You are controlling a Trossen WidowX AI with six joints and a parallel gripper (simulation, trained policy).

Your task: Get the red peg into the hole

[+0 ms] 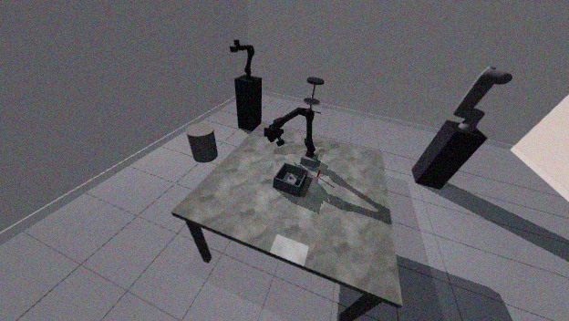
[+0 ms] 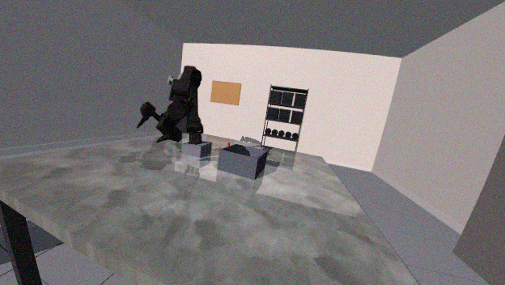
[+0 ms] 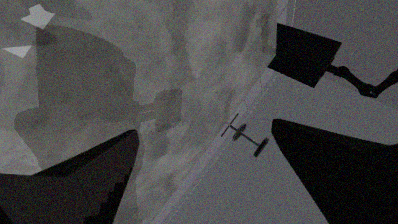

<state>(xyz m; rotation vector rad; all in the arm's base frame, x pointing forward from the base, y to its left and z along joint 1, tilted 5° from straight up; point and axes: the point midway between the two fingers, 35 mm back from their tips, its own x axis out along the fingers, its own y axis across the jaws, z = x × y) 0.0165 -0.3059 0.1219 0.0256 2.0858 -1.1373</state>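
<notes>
The red peg (image 1: 318,173) (image 2: 228,144) stands upright on the table, beside the box and near the arm's base. The open grey box (image 1: 287,187) (image 2: 236,163) stands in front of the arm's base. A pale plate (image 1: 287,178) shows at its bottom in the top view; the hole is too small to make out clearly. My gripper (image 1: 274,138) (image 2: 148,133) (image 3: 206,130) is open and empty, held above the table off to the side, away from both peg and box. Neither peg nor box shows in the wrist view.
The table (image 1: 237,205) (image 2: 133,210) has a pale square patch (image 1: 290,249) at its front edge. The arm's base block (image 1: 310,160) (image 2: 197,150) stands behind the box. Off the table are a round bin (image 1: 201,145), a tiered stand (image 1: 313,91) and two pedestals (image 1: 248,102) (image 1: 449,155) bearing other arms.
</notes>
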